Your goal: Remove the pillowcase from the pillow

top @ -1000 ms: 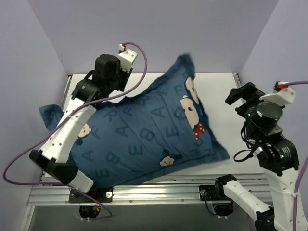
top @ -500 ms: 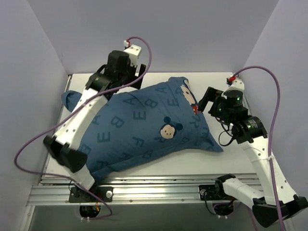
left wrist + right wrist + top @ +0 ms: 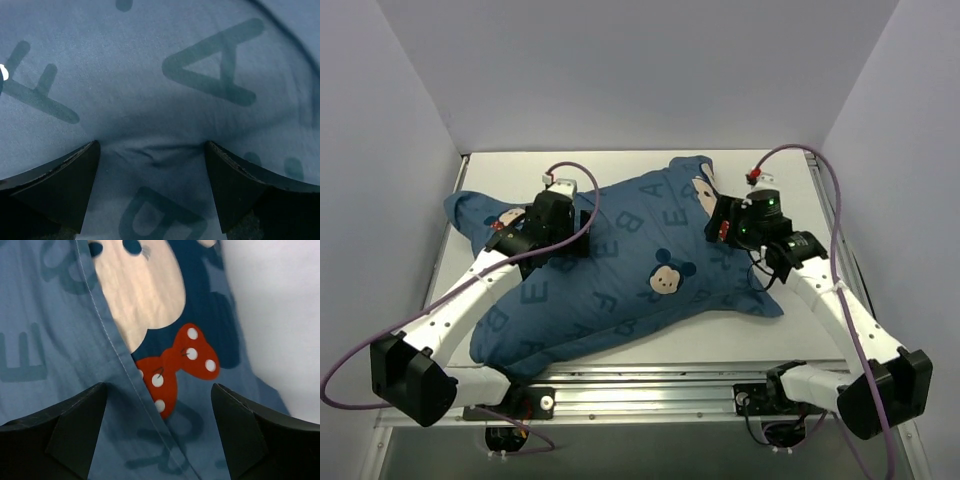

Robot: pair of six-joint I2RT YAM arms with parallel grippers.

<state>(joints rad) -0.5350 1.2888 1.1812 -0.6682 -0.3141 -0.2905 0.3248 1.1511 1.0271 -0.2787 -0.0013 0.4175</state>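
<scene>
The dark-blue pillowcase (image 3: 620, 280) lies spread across the table with letters and a mouse face on top. The pillow is hidden inside it. My left gripper (image 3: 570, 238) is down on the case's left half. In the left wrist view this left gripper (image 3: 151, 145) is open, both fingertips pressed into the fabric (image 3: 200, 75) with a small wrinkle between them. My right gripper (image 3: 718, 230) sits over the case's right side. In the right wrist view the right gripper (image 3: 159, 386) is open astride a stitched hem, just below a red dotted bow (image 3: 176, 365), nothing pinched.
White tabletop (image 3: 790, 180) shows to the right of the case, and again in the right wrist view as the table (image 3: 280, 315). Lavender walls (image 3: 380, 180) close in on three sides. A metal rail (image 3: 650, 390) runs along the near edge. Purple cables loop off both wrists.
The pillow has come down flat onto the table. My left gripper opened and lowered onto the case's left half. The right arm swung in and down onto the right side.
</scene>
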